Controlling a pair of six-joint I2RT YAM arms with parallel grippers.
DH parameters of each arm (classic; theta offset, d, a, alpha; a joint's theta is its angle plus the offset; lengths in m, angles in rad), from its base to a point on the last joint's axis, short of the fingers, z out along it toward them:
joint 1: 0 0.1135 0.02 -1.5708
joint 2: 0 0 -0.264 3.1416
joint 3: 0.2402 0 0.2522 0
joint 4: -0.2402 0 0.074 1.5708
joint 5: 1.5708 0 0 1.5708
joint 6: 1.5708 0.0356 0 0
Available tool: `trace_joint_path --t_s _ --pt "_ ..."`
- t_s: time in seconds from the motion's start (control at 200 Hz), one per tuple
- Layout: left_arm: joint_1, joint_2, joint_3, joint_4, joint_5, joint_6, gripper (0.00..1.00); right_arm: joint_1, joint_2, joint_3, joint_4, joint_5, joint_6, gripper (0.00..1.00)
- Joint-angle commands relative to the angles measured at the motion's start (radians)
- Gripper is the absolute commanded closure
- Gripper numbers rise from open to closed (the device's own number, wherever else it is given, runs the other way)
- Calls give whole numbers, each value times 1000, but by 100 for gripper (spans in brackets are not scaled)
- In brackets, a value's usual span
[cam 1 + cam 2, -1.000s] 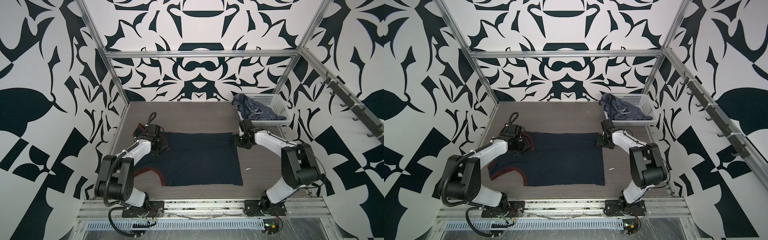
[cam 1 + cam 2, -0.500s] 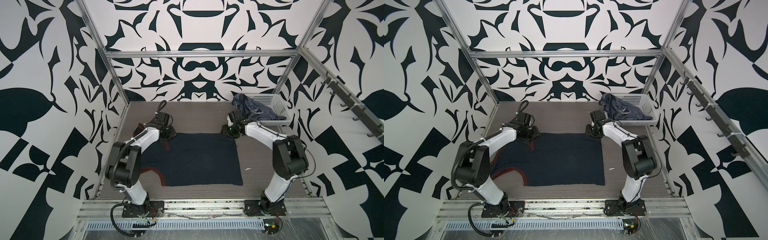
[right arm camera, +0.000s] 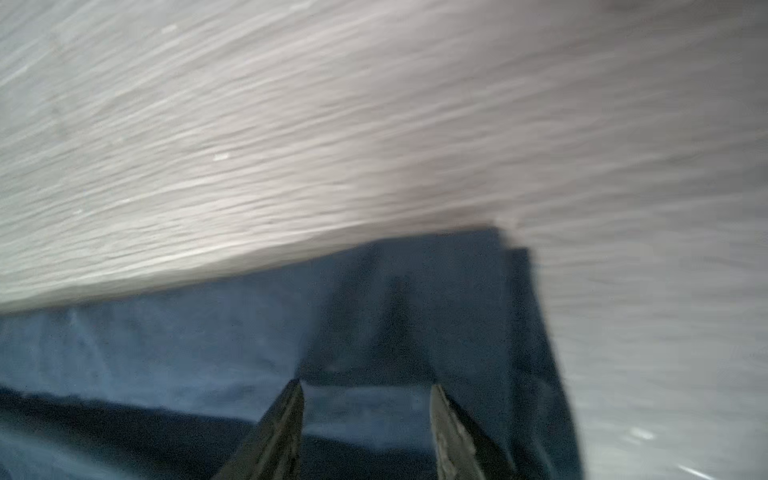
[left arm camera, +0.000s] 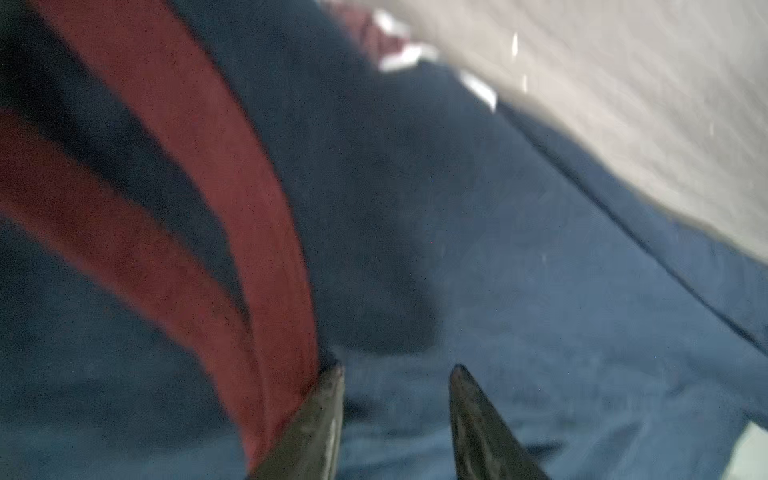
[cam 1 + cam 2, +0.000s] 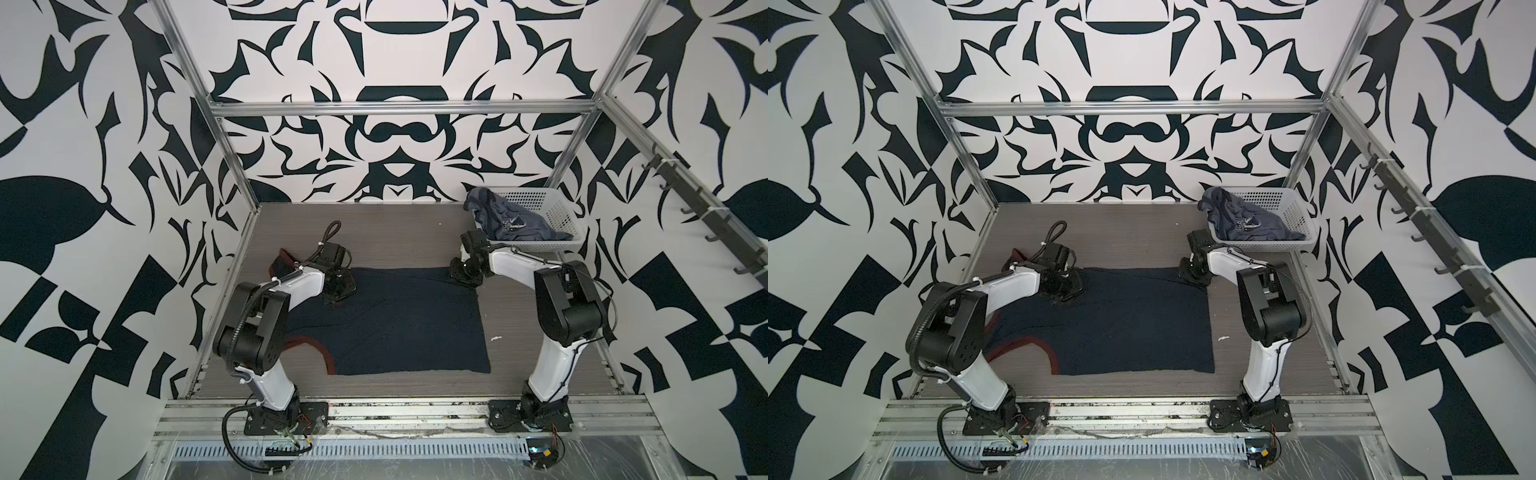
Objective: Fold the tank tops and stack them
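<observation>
The navy tank top (image 5: 399,320) lies spread flat in the middle of the table (image 5: 395,232). Its dark-red trim (image 5: 326,355) curves at about 7 o'clock of the cloth. The left pincer (image 5: 338,293) is low over the top, at about 10 o'clock of it. In the left wrist view its fingers stand partly apart, the tips just at the cloth, and one tip is beside the trim. The right pincer (image 5: 463,276) is at the corner of the top at about 1 o'clock. Its fingers are also partly apart, and flat navy cloth shows between the tips. The slate-blue tank top (image 5: 507,220) lies crumpled in the white basket (image 5: 557,208), at about 1 o'clock of the table, and one part hangs over the rim.
</observation>
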Motion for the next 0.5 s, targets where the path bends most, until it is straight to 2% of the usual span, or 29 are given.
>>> trace_joint_path --t_s 0.0,0.145,0.285,0.38,0.495 --pt "20 -85 53 -102 -23 -27 45 -35 -13 -51 -63 84 -3 46" --pt "179 -44 276 -301 -148 -54 37 -35 -33 -43 -62 79 -21 46" --pt "326 103 490 -409 -209 -50 35 -34 -48 -46 -49 63 -24 46" --pt "375 225 646 -494 -262 -36 35 -35 -50 -50 -47 62 -27 46" --pt "393 357 804 -571 -302 -27 33 -35 -52 -63 -35 53 -27 46"
